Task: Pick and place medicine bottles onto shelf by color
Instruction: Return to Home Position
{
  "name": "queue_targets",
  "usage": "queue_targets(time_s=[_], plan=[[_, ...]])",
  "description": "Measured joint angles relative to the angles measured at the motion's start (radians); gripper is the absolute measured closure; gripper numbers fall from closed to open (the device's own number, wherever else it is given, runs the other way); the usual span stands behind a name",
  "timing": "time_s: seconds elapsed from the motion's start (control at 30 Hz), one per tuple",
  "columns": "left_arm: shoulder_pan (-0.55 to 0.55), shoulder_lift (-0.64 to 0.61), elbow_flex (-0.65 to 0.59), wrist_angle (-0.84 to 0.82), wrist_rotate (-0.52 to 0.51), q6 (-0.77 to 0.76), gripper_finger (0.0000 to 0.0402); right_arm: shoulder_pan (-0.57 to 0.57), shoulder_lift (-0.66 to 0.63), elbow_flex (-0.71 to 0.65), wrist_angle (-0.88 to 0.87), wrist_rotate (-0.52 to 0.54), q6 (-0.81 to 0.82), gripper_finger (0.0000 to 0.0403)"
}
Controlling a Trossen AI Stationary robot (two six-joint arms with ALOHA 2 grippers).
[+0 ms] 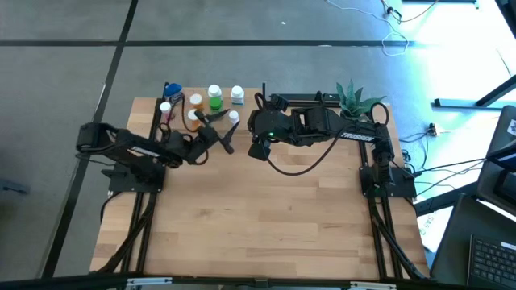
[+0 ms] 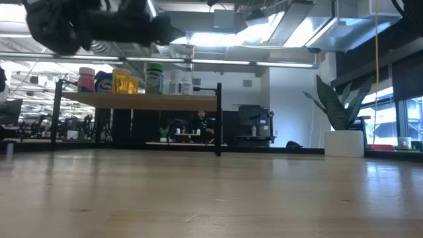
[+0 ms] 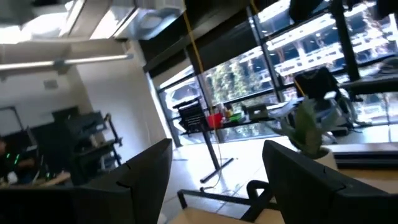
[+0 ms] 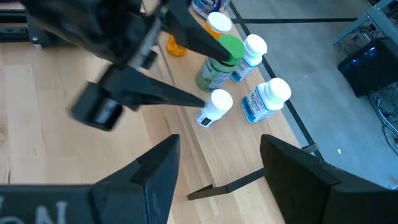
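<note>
Several medicine bottles stand upright on the shelf (image 1: 242, 121) at the table's far left: blue (image 1: 172, 90), pink (image 1: 167, 110), orange (image 1: 196, 101), green (image 4: 217, 65), a small white one (image 4: 212, 109) and a white one with a blue label (image 4: 264, 99). In the low view the bottles (image 2: 125, 80) line the shelf's top (image 2: 139, 100). My left gripper (image 4: 214, 78) hovers open and empty above the shelf's near edge, beside the green and small white bottles. My right gripper (image 4: 217, 168) hangs open and empty just right of the shelf, slanting down toward it.
A potted green plant (image 1: 352, 98) stands at the table's far right corner. The right arm (image 1: 322, 129) stretches across the far half of the table. Bare wooden tabletop (image 1: 258, 217) spreads over the near half.
</note>
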State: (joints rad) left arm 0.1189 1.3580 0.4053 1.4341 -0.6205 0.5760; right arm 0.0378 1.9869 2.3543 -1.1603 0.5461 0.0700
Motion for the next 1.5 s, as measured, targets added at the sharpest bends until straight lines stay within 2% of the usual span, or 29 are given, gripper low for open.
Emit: queue_targets(time_s=[0.07,0.23,0.3,0.4,0.57,0.83,1.03,1.17,1.27,1.37,1.5], plan=[[-0.041,-0.055,0.000,-0.064,-0.027,0.043,0.0157,0.000,0.000,0.000,0.000,0.000,0.000,0.0178],[-0.156,-0.192,0.000,-0.286,-0.221,0.082,0.0157,0.000,0.000,0.000,0.000,0.000,0.000,0.0178],[-0.209,-0.254,0.000,-0.374,-0.259,0.081,0.0157,0.000,0.000,0.000,0.000,0.000,0.000,0.0178],[-0.291,-0.335,0.000,-0.498,-0.298,0.035,0.0157,0.000,0.000,0.000,0.000,0.000,0.000,0.0178],[-0.431,-0.477,0.000,-0.644,-0.470,-0.024,0.0157,0.000,0.000,0.000,0.000,0.000,0.000,0.0178],[-0.668,-0.612,0.000,-0.751,-0.674,-0.017,0.0157,0.000,0.000,0.000,0.066,-0.010,-0.020,0.0178],[-0.830,-0.620,0.000,-0.754,-0.937,0.030,0.0157,0.000,0.000,0.000,0.071,-0.147,-0.052,0.0178],[-0.925,-0.619,0.003,-0.736,-0.951,0.061,0.0161,0.003,0.000,0.000,0.069,-0.164,-0.074,0.0184],[-0.985,-0.621,0.016,-0.728,-0.951,0.064,0.0178,0.017,-0.002,0.000,0.061,-0.161,-0.076,0.0208],[-1.043,-0.623,0.020,-0.730,-0.951,0.068,0.0214,0.044,-0.013,0.000,0.019,-0.146,-0.066,0.0251],[-1.116,-0.661,0.021,-0.730,-0.951,0.088,0.0282,0.090,-0.031,0.000,-0.094,-0.088,-0.007,0.0318]])
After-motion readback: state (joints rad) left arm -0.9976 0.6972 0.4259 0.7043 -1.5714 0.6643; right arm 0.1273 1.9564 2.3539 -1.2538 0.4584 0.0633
